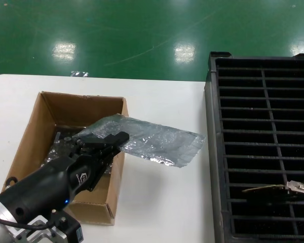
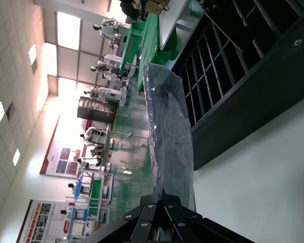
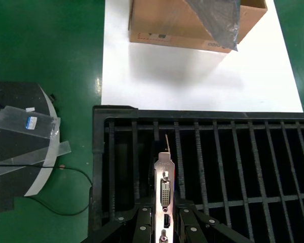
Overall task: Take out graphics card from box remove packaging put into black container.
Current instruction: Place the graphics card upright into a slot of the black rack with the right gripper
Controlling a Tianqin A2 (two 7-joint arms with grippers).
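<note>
My left gripper [image 1: 117,139] is shut on one end of the packaging [image 1: 157,143], a crinkly silvery bag that stretches from the box's right wall out above the white table. In the left wrist view the fingertips [image 2: 162,195] pinch the packaging [image 2: 168,126]. The brown cardboard box [image 1: 36,132] sits at the table's left. My right gripper [image 3: 163,212] is shut on the graphics card's silver bracket [image 3: 163,177], held upright over a slot near one corner of the black container [image 3: 228,152]. In the head view the graphics card [image 1: 281,189] shows low over the black container [image 1: 263,116].
Inside the box lie more shiny wrapped pieces [image 1: 61,146]. The white table [image 1: 162,202] runs between box and container. Green floor [image 1: 142,35] lies beyond. A round black base with taped plastic [image 3: 20,136] and a cable stand on the floor beside the container.
</note>
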